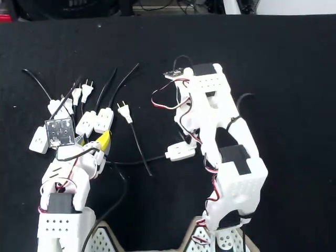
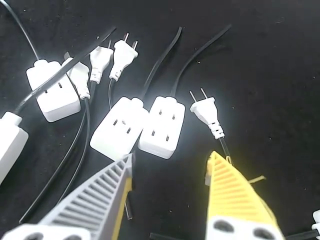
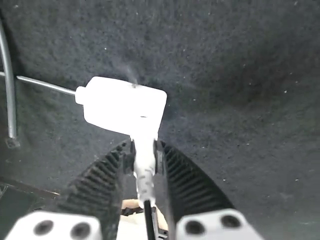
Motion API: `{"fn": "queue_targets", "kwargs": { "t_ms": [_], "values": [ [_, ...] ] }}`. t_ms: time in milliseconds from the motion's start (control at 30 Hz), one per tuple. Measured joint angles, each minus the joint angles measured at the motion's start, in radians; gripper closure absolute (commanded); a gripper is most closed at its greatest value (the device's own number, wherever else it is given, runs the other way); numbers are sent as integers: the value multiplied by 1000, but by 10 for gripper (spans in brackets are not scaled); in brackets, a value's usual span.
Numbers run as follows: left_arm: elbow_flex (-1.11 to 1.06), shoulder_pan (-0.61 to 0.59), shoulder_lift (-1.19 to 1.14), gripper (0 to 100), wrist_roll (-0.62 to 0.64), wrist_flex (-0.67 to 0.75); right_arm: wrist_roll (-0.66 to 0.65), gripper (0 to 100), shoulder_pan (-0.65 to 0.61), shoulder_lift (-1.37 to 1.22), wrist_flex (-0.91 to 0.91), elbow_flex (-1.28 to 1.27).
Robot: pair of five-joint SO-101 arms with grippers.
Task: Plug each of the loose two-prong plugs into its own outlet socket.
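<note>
My right gripper (image 3: pixel 144 148) is shut on a white two-prong plug (image 3: pixel 144 155) whose front end meets a white outlet socket (image 3: pixel 122 106); that socket (image 1: pixel 180 151) lies mid-table under the right arm. My left gripper (image 2: pixel 170 159) hangs open, grey finger and yellow finger (image 2: pixel 232 192) apart, just short of two side-by-side sockets (image 2: pixel 120 129) (image 2: pixel 161 126). A loose plug (image 2: pixel 205 112) lies beside them, prongs pointing away. Three more plugs (image 2: pixel 100 57) (image 2: pixel 123 54) lie farther off, next to another socket (image 2: pixel 52 90). From above, the left gripper (image 1: pixel 100 142) sits on the near side of the socket pair (image 1: pixel 95 121).
Black cables (image 1: pixel 137 142) cross the black cloth between the arms and fan out behind the sockets. One more socket (image 1: pixel 39 139) lies at the far left by the left arm's camera board. The right half of the table (image 1: pixel 294 79) holds nothing but the right arm.
</note>
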State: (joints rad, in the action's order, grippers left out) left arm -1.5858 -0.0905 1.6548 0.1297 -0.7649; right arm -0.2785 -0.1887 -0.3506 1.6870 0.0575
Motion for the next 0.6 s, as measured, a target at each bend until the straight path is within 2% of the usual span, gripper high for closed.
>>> {"fn": "queue_targets", "kwargs": {
  "t_ms": [200, 433, 600],
  "values": [
    [0, 0, 0, 755, 0, 0, -3, 988, 0, 0, -28, -11],
    [0, 0, 0, 755, -9, 0, 9, 988, 2, 72, -183, -173],
    [0, 0, 0, 755, -15, 0, 9, 988, 2, 83, -203, -199]
  ]
}}
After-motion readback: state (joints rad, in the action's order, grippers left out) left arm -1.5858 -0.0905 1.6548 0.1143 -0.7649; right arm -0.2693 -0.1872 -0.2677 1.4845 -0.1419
